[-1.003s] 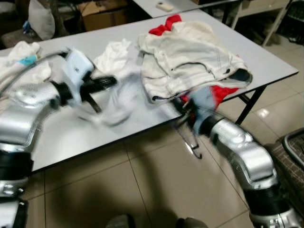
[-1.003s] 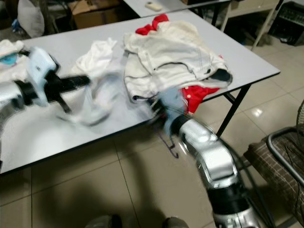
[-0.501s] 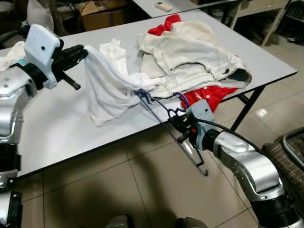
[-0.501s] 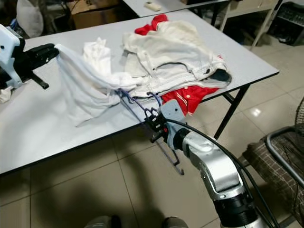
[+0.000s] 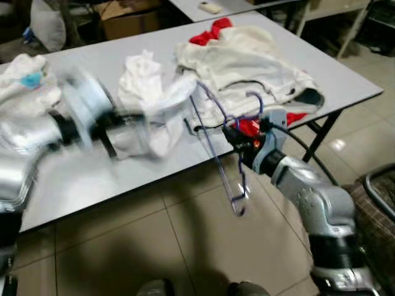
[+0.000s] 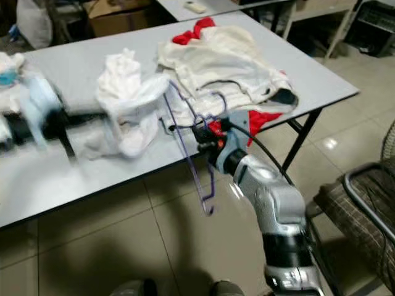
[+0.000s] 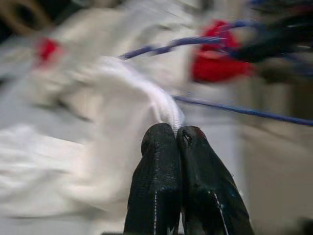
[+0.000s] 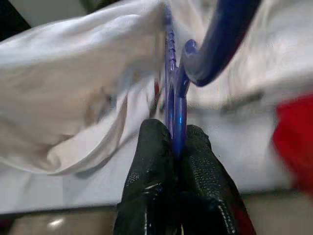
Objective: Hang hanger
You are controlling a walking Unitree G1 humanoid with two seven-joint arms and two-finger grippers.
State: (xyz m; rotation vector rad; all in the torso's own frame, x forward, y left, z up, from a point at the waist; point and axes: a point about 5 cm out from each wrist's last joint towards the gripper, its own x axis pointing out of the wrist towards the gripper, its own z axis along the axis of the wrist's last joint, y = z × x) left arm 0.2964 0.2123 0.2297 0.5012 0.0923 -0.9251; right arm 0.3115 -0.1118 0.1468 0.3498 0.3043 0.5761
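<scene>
Two claws busy, both clenched. Right claw (image 8: 168, 147) pinched tight on the blue hanger (image 5: 216, 145), right by the neck under the hook. Held there likely to keep the hanger from swinging and to leave both its arms free. Hanger tipped over the table (image 5: 345, 80) edge, one end hanging down at 6 o'clock toward the floor, the other end poking up at 11 o'clock into the white shirt (image 5: 151, 105).

Left claw (image 7: 176, 134) squeezed shut on a fold of that shirt, off at 9 o'clock from the hanger. Left arm blurry, so probably moving fast. Shirt stretched between claw and hanger, maybe to pull its opening over the hanger's end.

Farther out at 1 o'clock, a cream heap (image 5: 247, 61) of clothes, with a red cloth (image 5: 213, 32) peeking from under it. More white cloth (image 5: 21, 77) at 9 o'clock on the far corner. Tiled floor (image 5: 154, 240) below.

Shirt not fully on yet, so hanging up looks some way off.
</scene>
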